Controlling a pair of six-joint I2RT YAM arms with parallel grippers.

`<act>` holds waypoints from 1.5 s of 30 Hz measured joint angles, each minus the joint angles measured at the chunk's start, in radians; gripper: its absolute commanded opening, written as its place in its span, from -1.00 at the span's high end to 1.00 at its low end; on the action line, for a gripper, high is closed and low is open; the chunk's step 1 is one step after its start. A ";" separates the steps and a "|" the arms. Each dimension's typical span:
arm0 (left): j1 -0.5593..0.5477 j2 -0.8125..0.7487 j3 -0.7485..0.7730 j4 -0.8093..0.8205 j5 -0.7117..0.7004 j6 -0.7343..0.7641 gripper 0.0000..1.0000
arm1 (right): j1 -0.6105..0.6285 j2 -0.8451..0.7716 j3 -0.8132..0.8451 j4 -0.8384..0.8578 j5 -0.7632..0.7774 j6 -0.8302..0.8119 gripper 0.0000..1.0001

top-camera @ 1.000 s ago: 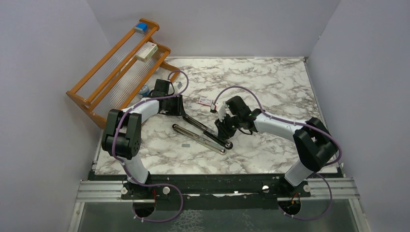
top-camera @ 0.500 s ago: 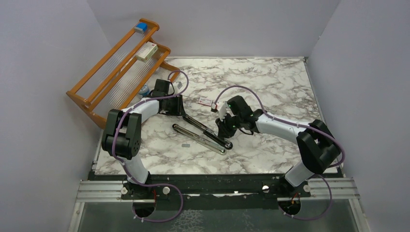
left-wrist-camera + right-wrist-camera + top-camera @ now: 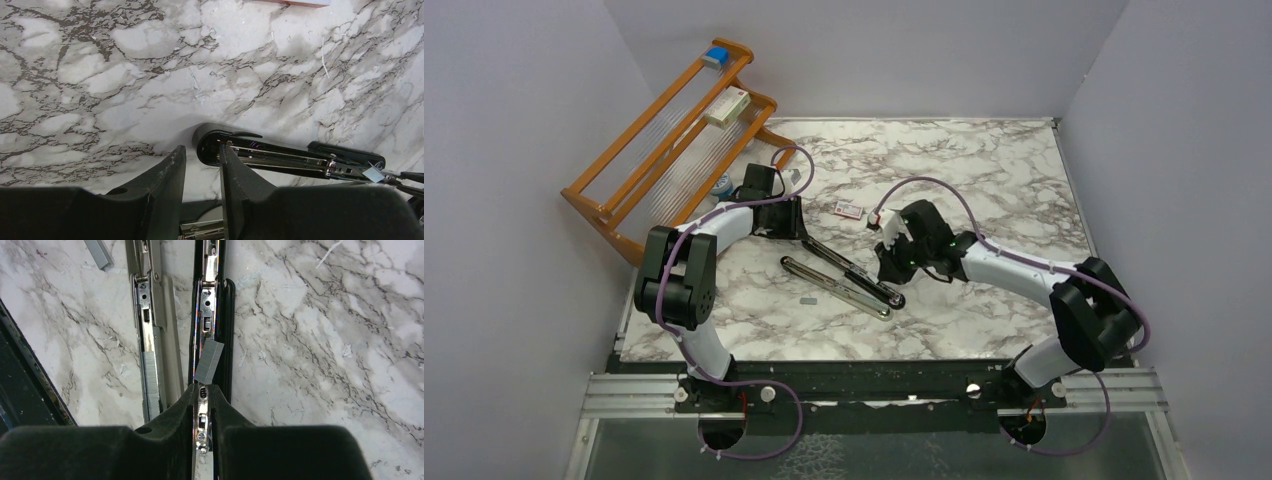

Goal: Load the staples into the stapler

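Marble, white with grey-brown veins, covers the table (image 3: 984,180). Plain pale lilac panels (image 3: 874,50) wall it in at 9, 12 and 3 o'clock. A silver metal beam (image 3: 874,392) runs along the 6 o'clock edge and carries both arm bases. At the 10 o'clock corner stands an orange-brown wooden rack (image 3: 664,140). A small blue block (image 3: 715,56) sits at its top and a white-and-red box (image 3: 727,108) lies lower down.

Near the middle of the marble lies the stapler (image 3: 849,268), black and opened flat, running from 10 to 4 o'clock. A light grey tool (image 3: 834,288) of similar shape lies just beside it on the 7 o'clock side, roughly parallel. A loose strip (image 3: 807,298) of staples rests on bare marble just beyond that tool. A small red-and-white packet (image 3: 848,208) sits apart at 12 o'clock of the stapler.

The left gripper (image 3: 201,148) is at the stapler's 10 o'clock end. Its jaws are narrow, with the rounded black end showing at the tip of one finger. Whether they clamp it cannot be told.

The right gripper (image 3: 202,386) is over the 4 o'clock half, its jaws drawn to a thin slit in which the stapler's shiny inner rail (image 3: 208,305) shows. Whether they pinch it cannot be told. A grey staple strip (image 3: 209,360) lies tilted on that rail, its near end just at the fingertips.
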 measured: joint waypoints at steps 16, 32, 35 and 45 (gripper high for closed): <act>0.000 0.000 0.000 0.000 0.000 0.000 0.34 | 0.000 -0.012 -0.018 0.077 0.031 0.054 0.10; 0.000 0.000 0.000 0.000 0.000 0.000 0.34 | -0.011 0.048 0.010 0.090 0.037 0.099 -0.10; 0.000 0.000 0.000 0.000 0.000 0.000 0.34 | -0.048 0.045 -0.026 0.145 -0.010 0.154 -0.12; 0.000 0.000 0.000 0.000 -0.001 0.000 0.25 | -0.143 0.051 -0.167 0.337 -0.172 0.371 -0.15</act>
